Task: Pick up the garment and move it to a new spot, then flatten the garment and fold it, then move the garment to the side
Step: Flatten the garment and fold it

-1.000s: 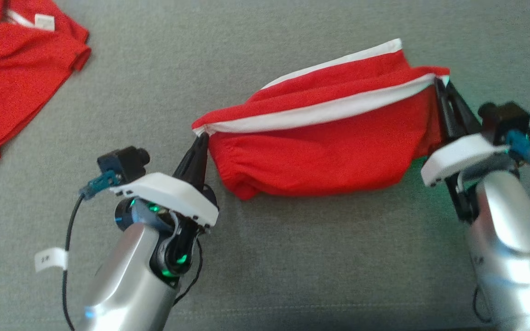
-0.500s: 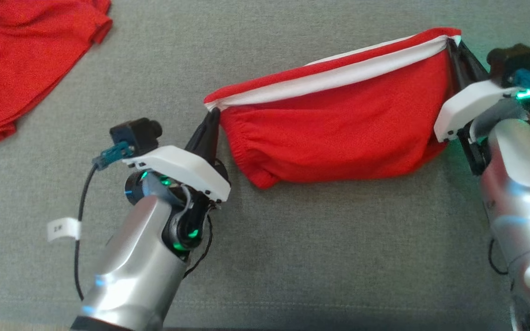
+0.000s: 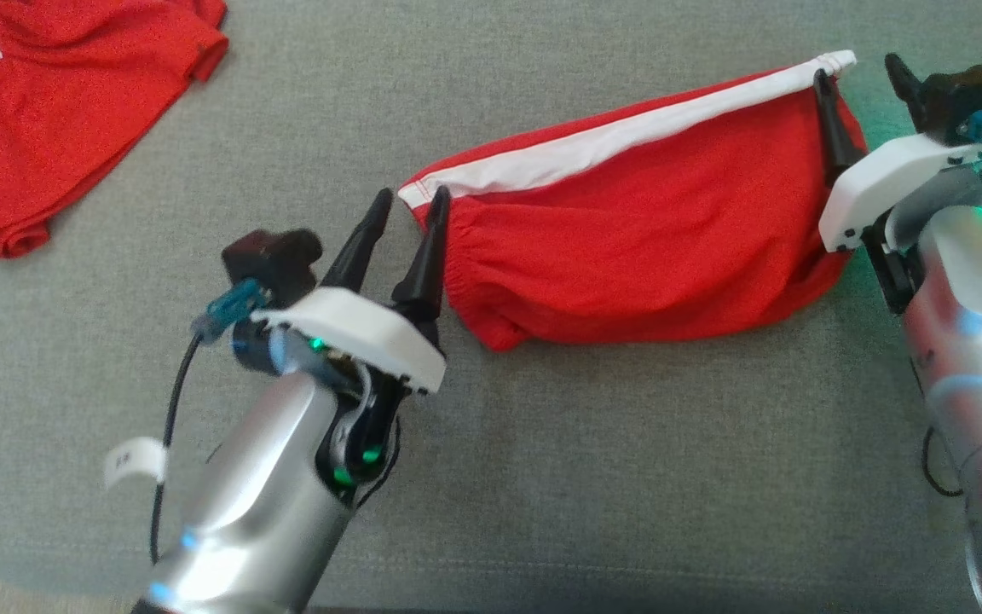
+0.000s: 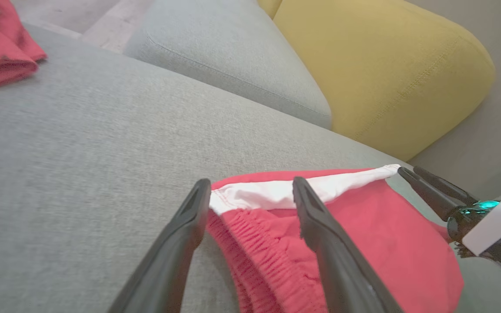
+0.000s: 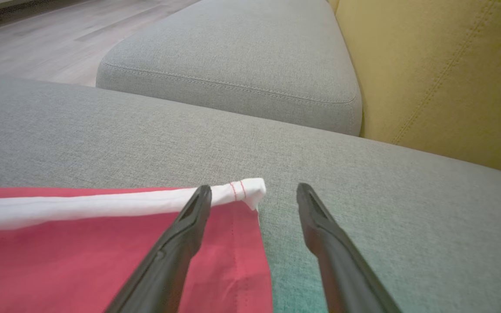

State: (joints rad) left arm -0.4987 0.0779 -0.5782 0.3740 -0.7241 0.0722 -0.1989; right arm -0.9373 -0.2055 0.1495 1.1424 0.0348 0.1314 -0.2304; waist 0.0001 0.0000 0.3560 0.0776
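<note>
A red garment [image 3: 644, 230] with a white band [image 3: 593, 149] along its upper edge lay stretched across the grey sofa cushion [image 3: 542, 477], slanting up toward the robot's right, its gathered elastic edge [image 3: 474, 281] at the lower left end. The left gripper [image 3: 412, 198] stood at that left end with its two dark fingers spread wide and holding nothing. In the left wrist view the corner of the white band sat between them, and one finger [image 4: 320, 217] crossed over the red cloth. The right gripper [image 3: 855, 70] was likewise splayed and empty at the far end. One finger [image 5: 181, 234] lay over the fabric just below the band's stitched tip, the other over bare cushion. Whether either finger actually pressed on the cloth was hard to tell. A second red garment [image 3: 48, 102] lay well apart at the cushion's far left, and a yellow backrest [image 4: 385, 65] rose behind the seat.
</note>
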